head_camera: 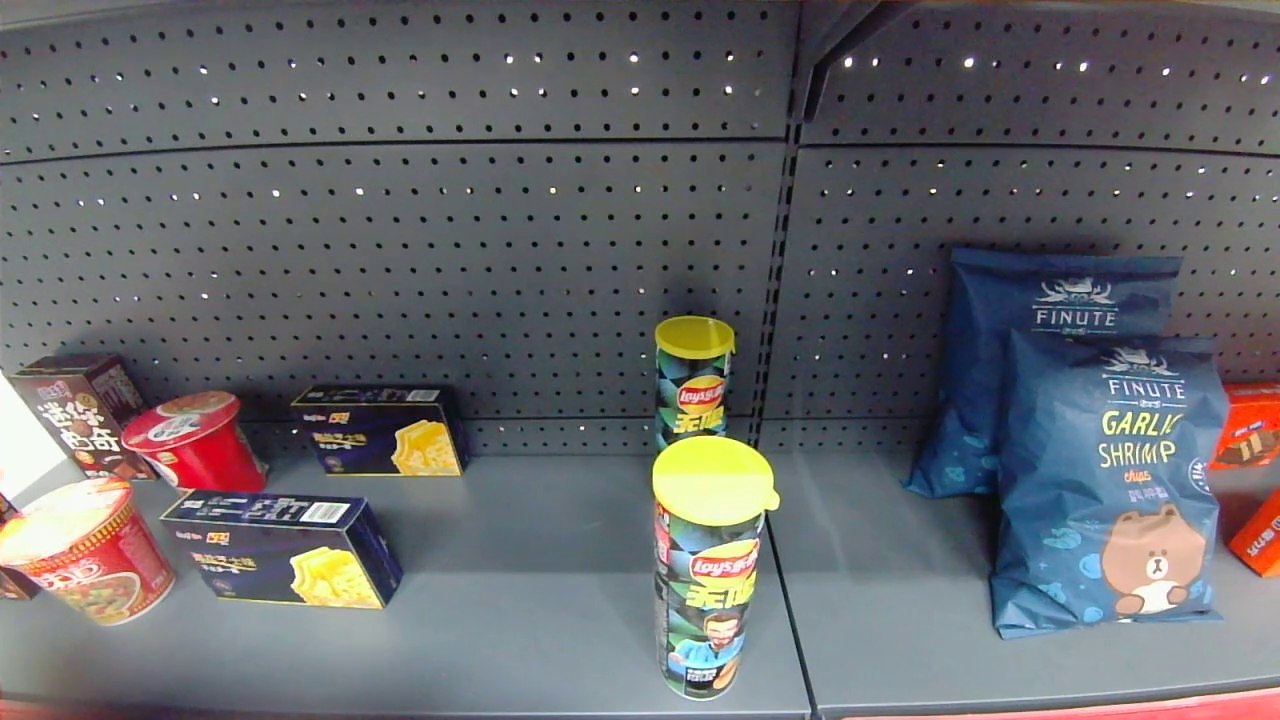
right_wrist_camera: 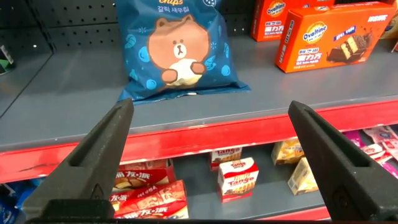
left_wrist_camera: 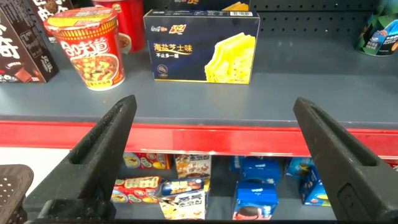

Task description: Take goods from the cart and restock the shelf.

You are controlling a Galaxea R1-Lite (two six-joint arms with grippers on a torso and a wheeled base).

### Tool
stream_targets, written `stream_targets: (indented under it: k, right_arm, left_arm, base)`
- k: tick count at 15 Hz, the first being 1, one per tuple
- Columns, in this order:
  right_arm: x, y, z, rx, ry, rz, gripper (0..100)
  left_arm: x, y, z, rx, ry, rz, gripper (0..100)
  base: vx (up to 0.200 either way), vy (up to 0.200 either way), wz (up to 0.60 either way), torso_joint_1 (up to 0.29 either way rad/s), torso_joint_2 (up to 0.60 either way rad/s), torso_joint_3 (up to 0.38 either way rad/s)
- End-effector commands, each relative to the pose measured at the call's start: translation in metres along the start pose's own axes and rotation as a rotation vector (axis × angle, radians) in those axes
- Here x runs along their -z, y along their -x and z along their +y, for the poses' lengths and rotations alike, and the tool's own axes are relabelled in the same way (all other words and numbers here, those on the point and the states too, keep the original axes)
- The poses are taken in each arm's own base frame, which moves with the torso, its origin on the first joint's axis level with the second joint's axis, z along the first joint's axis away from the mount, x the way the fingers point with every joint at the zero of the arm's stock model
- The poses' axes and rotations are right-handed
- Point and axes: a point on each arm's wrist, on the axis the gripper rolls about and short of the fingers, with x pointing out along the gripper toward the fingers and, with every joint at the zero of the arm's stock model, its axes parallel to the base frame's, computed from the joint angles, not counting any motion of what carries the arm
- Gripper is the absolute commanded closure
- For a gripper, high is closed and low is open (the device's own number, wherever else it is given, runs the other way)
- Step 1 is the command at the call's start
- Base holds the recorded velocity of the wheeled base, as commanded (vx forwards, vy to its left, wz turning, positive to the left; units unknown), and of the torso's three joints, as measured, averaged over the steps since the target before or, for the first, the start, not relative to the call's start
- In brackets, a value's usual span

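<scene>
Head: grey shelf (head_camera: 520, 600) with pegboard (head_camera: 400, 250) back, holding 2 cans (head_camera: 708, 570) (head_camera: 693, 385) mid-shelf, 2 bags (head_camera: 1105, 490) (head_camera: 1010, 330) to the right, 2 navy boxes (head_camera: 285, 550) (head_camera: 380, 430), 2 cups (head_camera: 88, 550) (head_camera: 195, 440) and 2 brown boxes (head_camera: 80, 410) on the left, 2 orange boxes (head_camera: 1245, 425) (head_camera: 1262, 535) far right. Left wrist: left gripper (left_wrist_camera: 214, 102) level before the shelf's red lip (left_wrist_camera: 205, 137), fingers spread wide, nothing held, facing a cup and a navy box, stocked lower shelf (left_wrist_camera: 186, 186) beneath. Right wrist: right gripper (right_wrist_camera: 211, 104) in the same pose, wide apart and empty, facing the front bag with orange boxes beside it.
</scene>
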Motion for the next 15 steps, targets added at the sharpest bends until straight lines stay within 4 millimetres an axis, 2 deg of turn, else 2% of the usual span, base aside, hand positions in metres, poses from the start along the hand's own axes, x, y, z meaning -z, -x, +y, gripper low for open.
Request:
stream_targets:
  k: [1, 8, 11, 15]
  right_arm:
    - [-0.0001, -0.0001, 0.0000, 0.001, 0.000, 0.001, 0]
    - [0.0001, -0.0001, 0.0002, -0.010, 0.009, 0.003, 0]
    - [0.0002, 0.0002, 0.0030, -0.133, 0.054, 0.005, 0]
    - [0.0012, -0.0002, 0.0045, -0.195, 0.053, -0.002, 0]
  left_arm:
    - [0.0000, 0.0000, 0.0000, 0.000, 0.001, -0.001, 0]
    - [0.0000, 0.0000, 0.0000, 0.001, 0.001, -0.001, 0]
    - [0.0000, 0.0000, 0.0000, 0.001, 0.001, -0.001, 0]
    - [0.0000, 0.0000, 0.0000, 0.001, 0.001, -0.001, 0]
  base:
    - [0.000, 0.000, 0.00, 0.000, 0.00, 0.000]
    - [0.000, 0.000, 0.00, 0.000, 0.00, 0.000]
    - [0.000, 0.000, 0.00, 0.000, 0.00, 0.000]
    - [0.000, 0.000, 0.00, 0.000, 0.00, 0.000]
